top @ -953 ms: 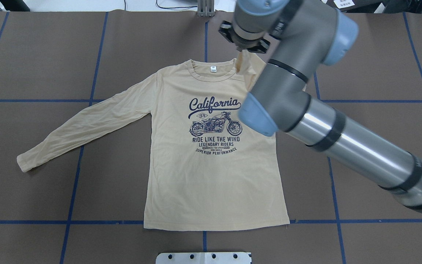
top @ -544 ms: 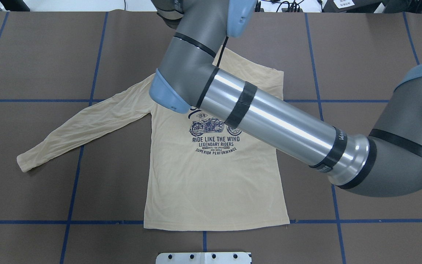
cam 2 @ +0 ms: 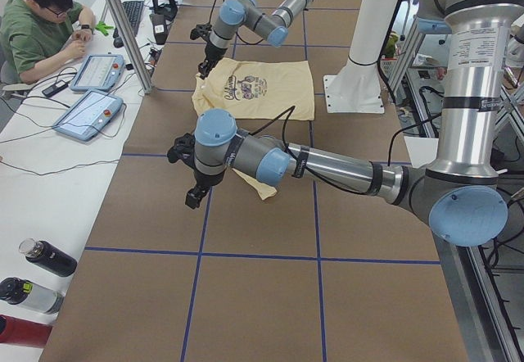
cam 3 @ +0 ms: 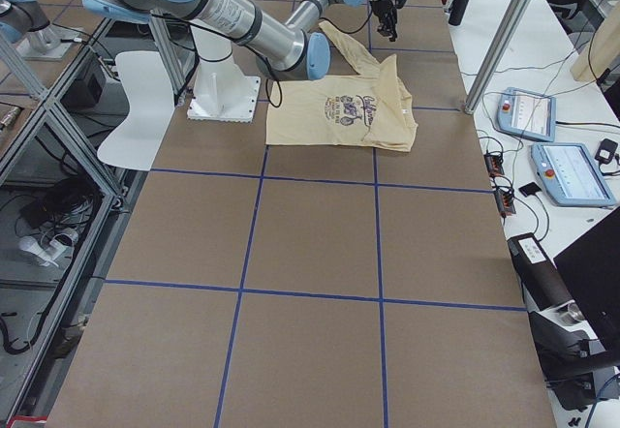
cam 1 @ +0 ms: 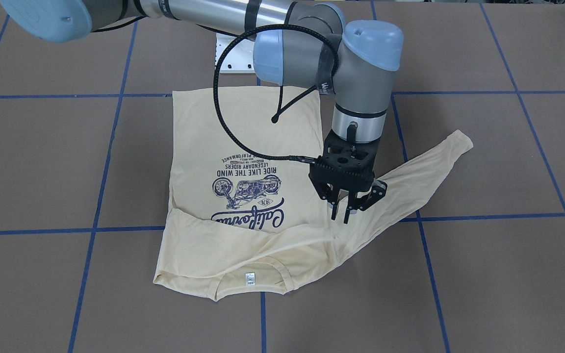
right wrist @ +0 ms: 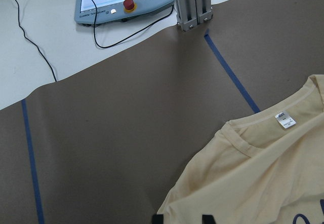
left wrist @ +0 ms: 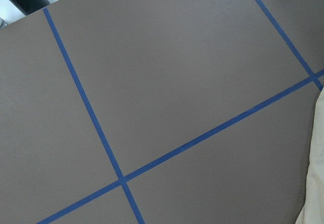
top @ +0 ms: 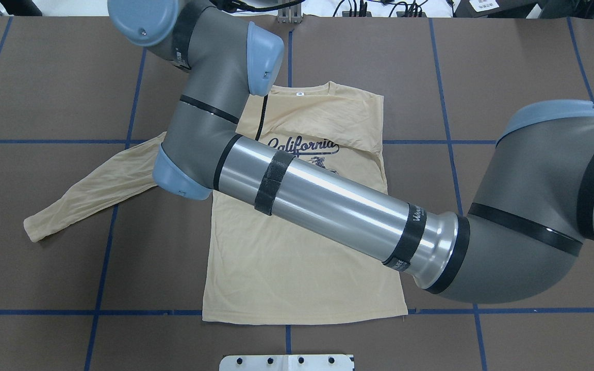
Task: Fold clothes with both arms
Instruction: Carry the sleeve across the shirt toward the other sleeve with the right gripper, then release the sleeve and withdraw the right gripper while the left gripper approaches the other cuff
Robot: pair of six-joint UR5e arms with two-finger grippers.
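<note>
Reading the overhead view as a dial with 12 o'clock away from the robot, the shirt [top: 297, 268] lies front up at the centre of the table [top: 508, 77], collar at 12, hem at 6. Its right sleeve [cam 1: 243, 245] is already laid across the upper chest, so that fold looks done. The right arm [top: 328, 201] reaches in from 3 o'clock, and the right gripper [cam 1: 351, 211] hangs over the left armpit, fingers parted, holding nothing. The left sleeve [top: 96, 190] lies stretched flat toward 8 o'clock. The left gripper [cam 2: 190, 183] hovers above bare table near that sleeve's cuff [top: 34, 232]; whether it is parted or closed cannot be told. Next, I judge, comes the left sleeve: a pinch near the cuff, a lift, and a carry toward 3 o'clock across the chest, once the right arm is out of the path.
</note>
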